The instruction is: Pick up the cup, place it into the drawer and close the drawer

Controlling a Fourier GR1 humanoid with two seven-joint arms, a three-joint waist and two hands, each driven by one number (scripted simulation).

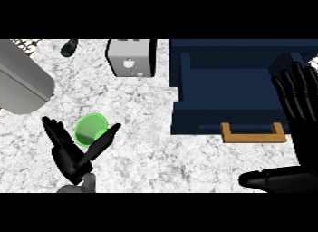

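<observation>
I read left hand [73, 152] open, fingers spread about the green cup [91, 130], not curled on it | right hand [307, 118] open, resting near-right | cup on worktop [141, 149], left of open blue drawer [221, 86] | wooden handle [252, 134] facing near

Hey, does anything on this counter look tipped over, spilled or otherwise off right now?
Nothing looks spilled or damaged. The translucent green cup sits on the marbled white counter between the thumb and fingers of the black left hand. The navy blue drawer with its wooden handle stands pulled open. The black right hand rests open beside it.
</observation>
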